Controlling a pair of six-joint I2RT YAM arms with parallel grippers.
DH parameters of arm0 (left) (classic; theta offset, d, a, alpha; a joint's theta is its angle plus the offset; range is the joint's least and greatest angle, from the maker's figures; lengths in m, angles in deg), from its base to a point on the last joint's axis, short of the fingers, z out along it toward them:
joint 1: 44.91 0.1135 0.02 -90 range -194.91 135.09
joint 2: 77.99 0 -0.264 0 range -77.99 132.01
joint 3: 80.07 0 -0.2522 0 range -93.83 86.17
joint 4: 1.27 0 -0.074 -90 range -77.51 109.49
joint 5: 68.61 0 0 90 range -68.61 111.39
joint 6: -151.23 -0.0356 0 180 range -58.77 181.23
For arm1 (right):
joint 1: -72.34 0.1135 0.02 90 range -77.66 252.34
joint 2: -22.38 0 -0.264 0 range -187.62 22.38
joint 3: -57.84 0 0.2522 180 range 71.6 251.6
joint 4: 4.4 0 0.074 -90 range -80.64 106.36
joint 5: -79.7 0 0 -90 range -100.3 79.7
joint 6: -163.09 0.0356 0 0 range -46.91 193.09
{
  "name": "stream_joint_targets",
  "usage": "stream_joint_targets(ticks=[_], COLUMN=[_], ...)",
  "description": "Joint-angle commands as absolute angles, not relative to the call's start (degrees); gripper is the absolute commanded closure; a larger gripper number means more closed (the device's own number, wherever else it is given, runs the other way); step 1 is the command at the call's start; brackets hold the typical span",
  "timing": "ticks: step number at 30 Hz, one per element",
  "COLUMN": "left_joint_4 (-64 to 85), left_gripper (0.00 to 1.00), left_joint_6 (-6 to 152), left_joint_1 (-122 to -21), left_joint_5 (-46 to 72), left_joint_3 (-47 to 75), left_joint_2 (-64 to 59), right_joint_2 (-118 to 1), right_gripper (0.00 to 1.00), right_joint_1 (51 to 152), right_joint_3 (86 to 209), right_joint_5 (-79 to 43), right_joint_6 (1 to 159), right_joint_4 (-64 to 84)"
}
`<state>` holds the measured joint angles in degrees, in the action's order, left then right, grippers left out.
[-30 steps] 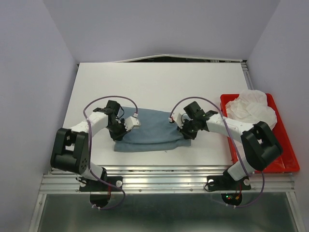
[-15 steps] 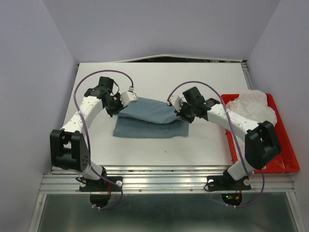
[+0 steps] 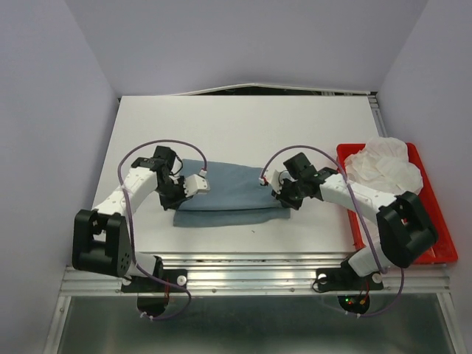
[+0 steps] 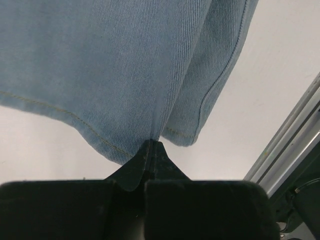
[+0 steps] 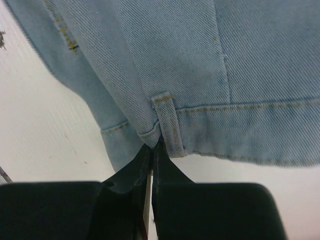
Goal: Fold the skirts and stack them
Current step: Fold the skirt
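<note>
White bench (image 3: 221,125) between pale lilac walls carries everything in play, and the red plastic tray (image 3: 435,221) at its right edge is the fixed mark. The denim skirt (image 3: 232,193) lies well to the left of that tray, lengthwise across the bench and closer to the arm bases than to the far wall. The right tool (image 5: 151,150) is pressed together on the skirt end nearer the tray, pinching the waistband just beside a belt loop. The left tool (image 4: 150,150) is likewise closed on a stitched hem corner at the end farther from the tray. Half a second ago both arms held that edge high and carried toward the far wall, with the cloth hanging as a raised flap over the layer below. Now they have come down and drawn back toward the near side, so the cloth sits low and nearly flat in two layers, a thin strip of the lower one showing along the near edge. That reads as a fold being laid and smoothed; neither tool has let go, so the skirt is not yet finished or stacked. Farther back, inside the tray, a crumpled white cloth (image 3: 383,166) is heaped.
</note>
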<state>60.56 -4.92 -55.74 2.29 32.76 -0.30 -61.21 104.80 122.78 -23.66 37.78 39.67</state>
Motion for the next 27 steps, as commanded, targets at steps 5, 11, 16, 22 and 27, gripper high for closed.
stream_joint_targets(ticks=[5,11,16,22,27], left_joint_4=[59.59,62.06,62.24,53.99,45.10], left_gripper=[0.64,0.51,0.50,0.50,0.50], left_joint_6=[-6.27,-4.61,-0.92,6.71,9.46], left_joint_1=[-55.81,-55.03,-53.18,-53.79,-55.63], left_joint_5=[-1.02,-4.71,-9.54,-11.40,-6.92], left_joint_3=[35.98,29.93,23.60,23.66,28.33], left_joint_2=[7.26,0.77,-0.21,0.14,2.86], right_joint_2=[-65.07,-59.28,-59.26,-62.95,-69.10], right_gripper=[0.88,0.45,0.45,0.50,0.59], right_joint_1=[104.77,104.77,105.29,105.29,105.29], right_joint_3=[120.38,124.76,127.59,127.50,126.27], right_joint_5=[-24.01,-21.81,-22.16,-27.42,-23.15], right_joint_6=[35.82,38.01,41.61,44.61,42.68], right_joint_4=[37.57,40.12,40.12,40.30,38.99])
